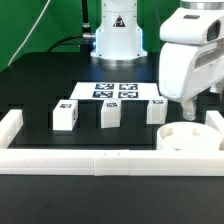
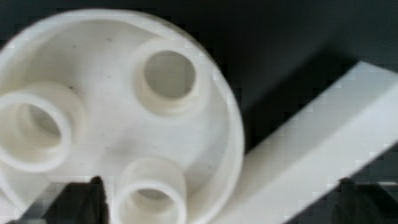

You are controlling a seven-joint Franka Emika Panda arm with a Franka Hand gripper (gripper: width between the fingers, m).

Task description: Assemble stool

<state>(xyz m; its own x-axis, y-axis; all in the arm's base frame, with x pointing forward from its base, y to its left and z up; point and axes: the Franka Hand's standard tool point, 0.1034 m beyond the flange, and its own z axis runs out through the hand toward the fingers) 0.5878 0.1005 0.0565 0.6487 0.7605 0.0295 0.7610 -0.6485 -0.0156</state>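
Stool seat (image 1: 188,135), round, sockets upward, lies at the exterior view's right, just beside the border rail (image 1: 80,160). The legs (image 1: 110,114) stand apart. The gripper (image 1: 188,110) hangs above, jaws open. Likely hazard: a finger striking the rail, tilting or skidding the seat.
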